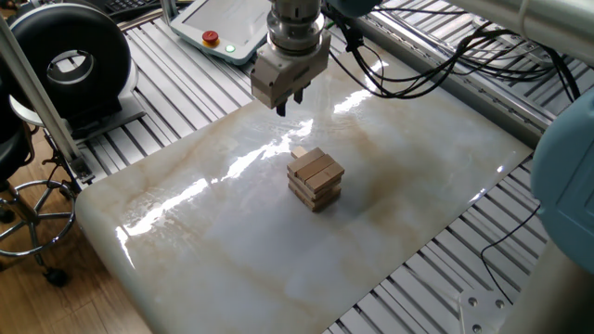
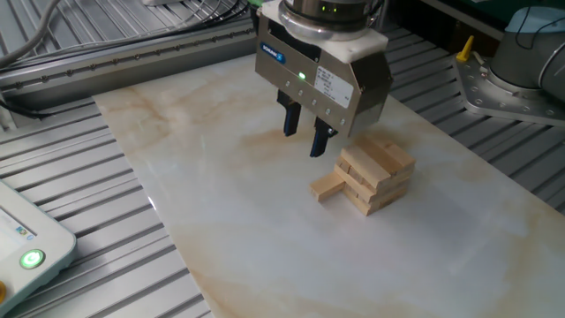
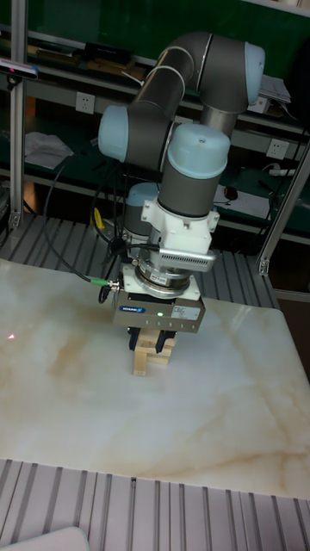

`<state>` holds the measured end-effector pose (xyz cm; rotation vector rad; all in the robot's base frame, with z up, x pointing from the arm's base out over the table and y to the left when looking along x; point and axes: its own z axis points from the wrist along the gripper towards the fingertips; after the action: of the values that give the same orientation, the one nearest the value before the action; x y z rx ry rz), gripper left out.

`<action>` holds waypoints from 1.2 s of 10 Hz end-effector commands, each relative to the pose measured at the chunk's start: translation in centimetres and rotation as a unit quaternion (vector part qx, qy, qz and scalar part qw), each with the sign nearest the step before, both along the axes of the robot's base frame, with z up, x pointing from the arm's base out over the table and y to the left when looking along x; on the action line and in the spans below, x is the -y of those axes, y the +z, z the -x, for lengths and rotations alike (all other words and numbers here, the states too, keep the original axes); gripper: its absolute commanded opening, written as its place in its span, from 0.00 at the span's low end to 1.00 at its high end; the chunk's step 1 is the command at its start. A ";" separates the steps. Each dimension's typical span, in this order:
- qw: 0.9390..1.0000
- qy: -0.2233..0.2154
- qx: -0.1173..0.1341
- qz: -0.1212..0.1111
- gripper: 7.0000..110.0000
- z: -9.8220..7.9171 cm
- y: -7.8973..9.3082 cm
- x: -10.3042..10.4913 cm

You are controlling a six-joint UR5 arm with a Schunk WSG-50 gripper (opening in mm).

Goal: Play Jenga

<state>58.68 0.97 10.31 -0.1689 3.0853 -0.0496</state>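
The Jenga tower [image 1: 316, 179] is a short stack of tan wooden blocks in crossed layers, standing mid-table on the marble slab [image 1: 213, 241]. One low block [image 2: 328, 185] sticks out sideways from the tower [image 2: 377, 170]. My gripper [image 2: 305, 139] hangs open and empty, fingers pointing down, well above the slab beside the tower on the side of the protruding block. In one fixed view the gripper [image 1: 289, 100] sits behind the tower. In the tall fixed view the gripper [image 3: 151, 342] covers most of the tower [image 3: 152, 351]; its lower blocks show, and some upper ones between the fingers.
Ribbed aluminium rails [image 1: 186, 102] surround the slab. A teach pendant [image 1: 215, 28] with a red button and a black round device [image 1: 70, 60] lie off the far-left edge. Cables [image 1: 436, 56] run along the back. In another fixed view the same pendant, with a green light [image 2: 31, 259], sits at the near-left.
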 end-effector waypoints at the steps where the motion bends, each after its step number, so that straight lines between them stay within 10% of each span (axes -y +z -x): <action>1: 1.000 0.007 -0.011 0.007 0.36 0.5 -0.2 0.4; 12: 0.999 -0.002 -0.012 -0.040 0.36 0.6 -0.2 -1.9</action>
<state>58.13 2.34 10.01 -0.1729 3.1037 0.0379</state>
